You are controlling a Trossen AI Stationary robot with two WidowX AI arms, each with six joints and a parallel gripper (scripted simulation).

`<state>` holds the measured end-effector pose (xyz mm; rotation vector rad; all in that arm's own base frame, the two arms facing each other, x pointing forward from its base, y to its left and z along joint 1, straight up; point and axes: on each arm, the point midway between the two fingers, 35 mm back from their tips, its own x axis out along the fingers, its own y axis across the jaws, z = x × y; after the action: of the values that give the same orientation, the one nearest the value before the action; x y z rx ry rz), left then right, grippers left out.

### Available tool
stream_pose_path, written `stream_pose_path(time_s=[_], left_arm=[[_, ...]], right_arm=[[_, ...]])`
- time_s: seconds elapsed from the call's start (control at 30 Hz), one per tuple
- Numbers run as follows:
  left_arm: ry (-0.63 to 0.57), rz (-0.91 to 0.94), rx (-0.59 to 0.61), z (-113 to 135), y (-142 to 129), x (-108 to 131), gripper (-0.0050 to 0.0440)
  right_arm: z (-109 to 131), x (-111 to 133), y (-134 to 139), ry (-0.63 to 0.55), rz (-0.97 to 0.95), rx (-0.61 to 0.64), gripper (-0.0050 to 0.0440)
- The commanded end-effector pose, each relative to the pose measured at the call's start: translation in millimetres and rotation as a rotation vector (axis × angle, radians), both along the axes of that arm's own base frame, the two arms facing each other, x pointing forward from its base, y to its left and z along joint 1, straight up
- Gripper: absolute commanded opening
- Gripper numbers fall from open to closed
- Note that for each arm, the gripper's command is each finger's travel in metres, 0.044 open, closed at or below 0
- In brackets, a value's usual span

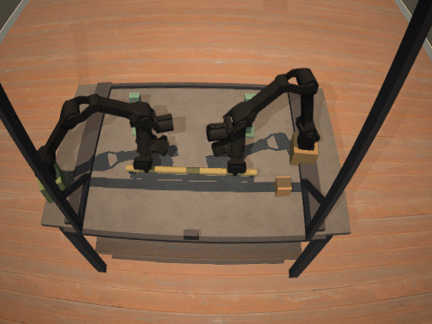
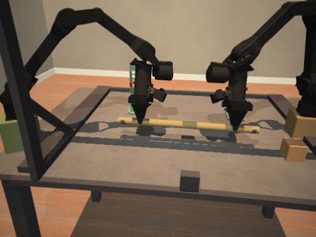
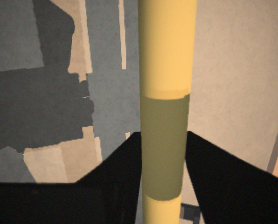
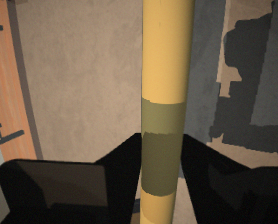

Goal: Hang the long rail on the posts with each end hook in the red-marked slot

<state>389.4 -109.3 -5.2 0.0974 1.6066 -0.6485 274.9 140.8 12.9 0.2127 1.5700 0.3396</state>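
Overall, the largest item is the surface [image 1: 171,218] [image 2: 141,168], framed in dark bars and carrying both arms' working area. The left arm [image 1: 113,106] [image 2: 119,31] and right arm [image 1: 266,95] [image 2: 266,38] reach inward over it, wrists pointing down. Next in size, the yellow rail [image 1: 171,169] [image 2: 169,122] [image 3: 167,50] [image 4: 167,50] is held crosswise above the surface, nearer the front than the posts and apart from both. Its left-arm end appears slightly higher in the exterior view; whether that is true tilt cannot be told. Two green posts stand behind: the left post [image 1: 135,96] [image 2: 131,74], with a red mark showing in the exterior view, and the right post [image 1: 249,132], mostly hidden by its arm. Smaller again, an orange block [image 1: 283,186] [image 2: 293,150] sits beyond the right-arm end of the rail, apart from it. The left gripper [image 1: 142,166] [image 2: 140,121] [image 3: 162,138] and right gripper [image 1: 237,168] [image 2: 236,128] [image 4: 160,139] are each clamped on the rail, inboard of its ends. The step in hand is judged to be carrying the rail to the posts. Both arms should advance at equal speed and height, keeping the rail parallel to the post line, without twisting it in the fingers. Each hook requires alignment with its red-marked slot before insertion; seat both fully before either grip loosens.
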Motion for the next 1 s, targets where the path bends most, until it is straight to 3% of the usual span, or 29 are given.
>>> stream_pose_path(time_s=[0.0, 0.33, 0.97], left_arm=[[-0.029, 0.002, -0.015, 12.5, 0.0, 6.9, -0.0050], [-0.029, 0.002, -0.015, 8.7, -0.1, 7.1, -0.0050], [-0.029, 0.002, -0.015, -43.6, -1.2, 9.5, -0.0050]], right_arm=[[9.9, 0.6, 1.9, -0.027, 0.006, 0.022, -0.0050], [5.8, 0.6, 1.8, -0.027, 0.006, 0.022, -0.0050], [-39.7, 0.0, 0.6, -0.026, 0.006, 0.021, -0.0050]])
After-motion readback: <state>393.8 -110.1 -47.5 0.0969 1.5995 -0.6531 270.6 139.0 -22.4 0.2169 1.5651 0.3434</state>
